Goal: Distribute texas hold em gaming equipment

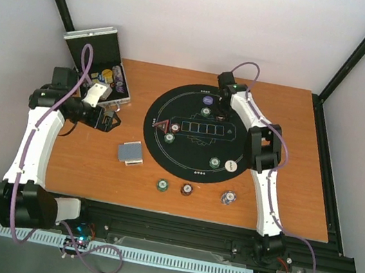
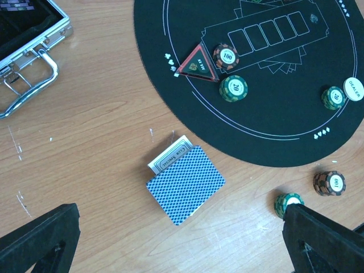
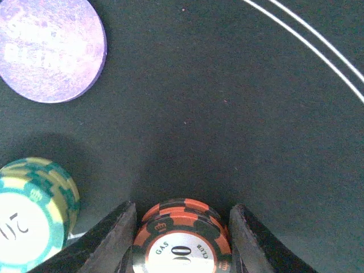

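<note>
The worktop (image 2: 102,114) is wood-grained, smooth, with a faint sheen and a few pale scratches. The round mat (image 2: 284,119) looks like matt black cloth, printed with white lines. The case (image 2: 42,42) is bright, ribbed metal. The deck (image 2: 186,185) is smooth paper card. The red-and-black chip (image 3: 182,236) and green chip (image 3: 34,210) look like smooth plastic with shiny centre labels.

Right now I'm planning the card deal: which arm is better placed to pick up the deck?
Left. The left claw hangs open and empty near the deck on the wood. The right claw is far across the mat, closed on an orange chip stack.
</note>
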Action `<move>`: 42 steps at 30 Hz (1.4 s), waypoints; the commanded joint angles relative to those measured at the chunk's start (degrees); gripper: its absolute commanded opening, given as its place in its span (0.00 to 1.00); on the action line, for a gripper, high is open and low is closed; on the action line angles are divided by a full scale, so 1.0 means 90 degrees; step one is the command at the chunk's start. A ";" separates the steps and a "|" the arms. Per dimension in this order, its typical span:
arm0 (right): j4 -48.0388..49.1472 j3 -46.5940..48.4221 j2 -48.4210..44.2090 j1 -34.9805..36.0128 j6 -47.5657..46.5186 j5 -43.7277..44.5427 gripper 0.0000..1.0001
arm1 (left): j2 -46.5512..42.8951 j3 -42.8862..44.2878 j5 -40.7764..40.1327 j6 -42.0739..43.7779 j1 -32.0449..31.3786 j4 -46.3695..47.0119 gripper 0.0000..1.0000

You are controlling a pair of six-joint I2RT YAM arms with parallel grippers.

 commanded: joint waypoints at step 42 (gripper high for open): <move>0.0959 -0.5287 -0.5175 0.2220 0.0454 0.0572 0.73 | -0.0178 0.0111 -0.0058 0.0139 0.0033 -0.0136 1.00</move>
